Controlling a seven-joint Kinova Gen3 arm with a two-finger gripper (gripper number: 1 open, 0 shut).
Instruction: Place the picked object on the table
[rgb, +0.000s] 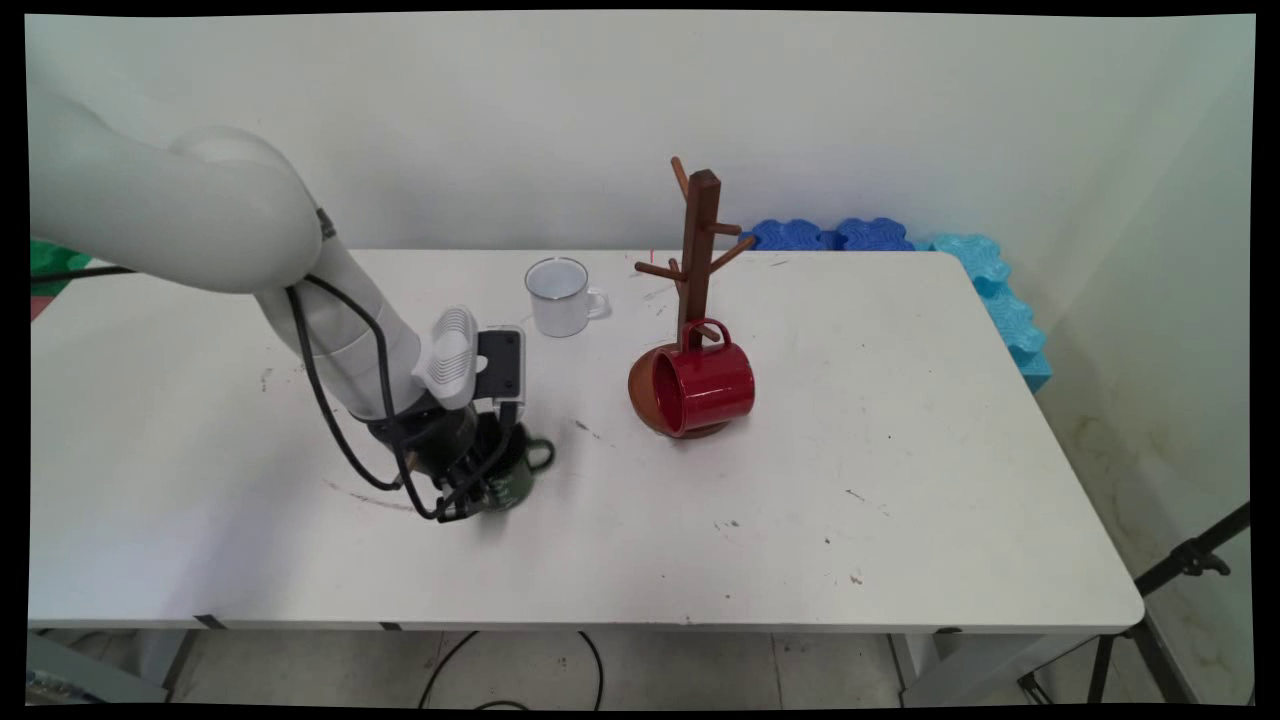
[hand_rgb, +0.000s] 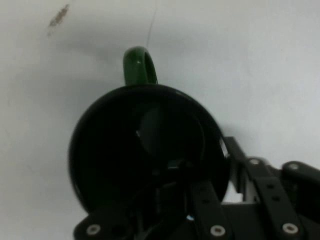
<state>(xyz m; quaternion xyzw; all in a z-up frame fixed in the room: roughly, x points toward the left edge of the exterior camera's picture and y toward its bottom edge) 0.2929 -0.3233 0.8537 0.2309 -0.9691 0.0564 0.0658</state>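
Note:
A dark green mug (rgb: 512, 472) stands upright on the white table (rgb: 900, 520), left of centre, its handle pointing right. My gripper (rgb: 488, 482) reaches down onto it from the left. In the hand view I look into the mug's (hand_rgb: 145, 145) dark inside, with its green handle at the top. One finger of my gripper (hand_rgb: 216, 170) is inside the mug and the other finger (hand_rgb: 250, 167) is outside, with the mug's wall pinched between them.
A white enamel mug (rgb: 560, 297) stands farther back. To its right is a wooden mug tree (rgb: 700, 250) with a red mug (rgb: 702, 388) hanging on a low peg. Blue foam pieces (rgb: 985, 270) lie along the table's far right edge.

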